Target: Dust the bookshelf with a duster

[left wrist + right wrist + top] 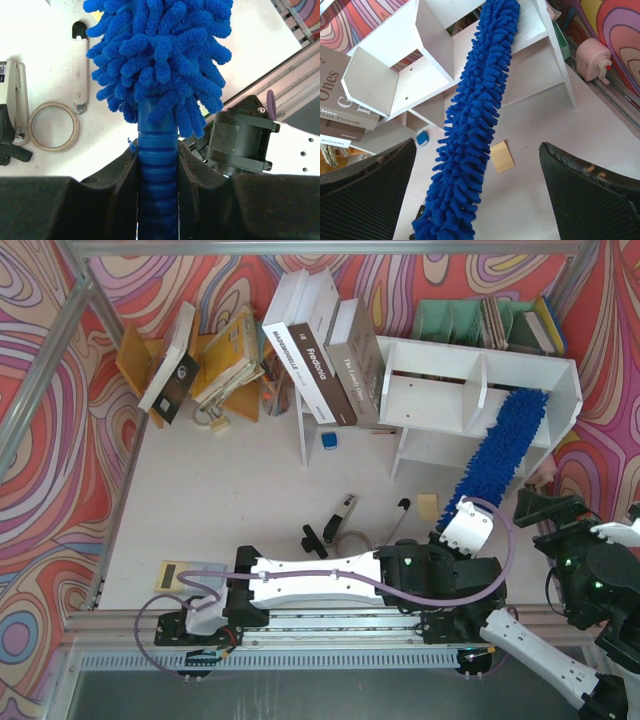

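The duster runs diagonally from the left end effector, which is clamped on its ribbed blue handle, up into the right compartment of the bookshelf. Its tip sits between the divider and the right side wall, close to that wall. Large books lean against the shelf's left end, and a green file rack stands behind it. Bare tabletop lies open in front of the left compartment. A yellow notepad lies just left of the fluffy head. The right end effector hangs with its jaws spread wide, holding nothing, to the right of the duster's lower half. The handle's end is hidden by the fingers, and it cannot be told whether the head touches the shelf board.
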Robot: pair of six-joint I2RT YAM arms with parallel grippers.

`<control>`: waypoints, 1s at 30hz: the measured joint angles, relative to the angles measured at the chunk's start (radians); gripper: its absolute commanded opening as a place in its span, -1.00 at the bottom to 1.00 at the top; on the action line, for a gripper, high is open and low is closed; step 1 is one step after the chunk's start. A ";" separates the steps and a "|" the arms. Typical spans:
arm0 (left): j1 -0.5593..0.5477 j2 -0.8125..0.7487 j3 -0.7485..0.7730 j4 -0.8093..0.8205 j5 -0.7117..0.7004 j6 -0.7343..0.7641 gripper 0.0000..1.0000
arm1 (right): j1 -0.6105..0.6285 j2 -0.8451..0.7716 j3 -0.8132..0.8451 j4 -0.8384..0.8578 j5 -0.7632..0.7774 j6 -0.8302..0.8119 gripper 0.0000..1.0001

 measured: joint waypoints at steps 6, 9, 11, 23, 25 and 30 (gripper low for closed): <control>0.008 -0.018 -0.052 -0.026 -0.028 -0.008 -1.00 | 0.000 -0.001 -0.006 0.000 0.001 0.000 0.98; 0.013 -0.083 -0.167 -0.027 -0.053 -0.023 -1.00 | 0.000 -0.006 -0.016 0.002 0.001 0.000 0.97; 0.017 -0.108 -0.193 -0.032 -0.067 -0.027 -1.00 | 0.000 -0.013 -0.027 0.002 0.001 0.000 0.97; 0.017 -0.130 -0.104 -0.024 -0.129 0.047 -1.00 | 0.000 -0.029 -0.051 0.004 0.005 0.000 0.97; 0.016 -0.130 -0.068 -0.020 -0.146 0.067 -1.00 | 0.000 -0.032 -0.051 0.005 0.007 -0.001 0.97; 0.016 -0.130 -0.036 -0.001 -0.197 0.095 -1.00 | 0.000 -0.032 -0.051 0.006 0.011 -0.003 0.97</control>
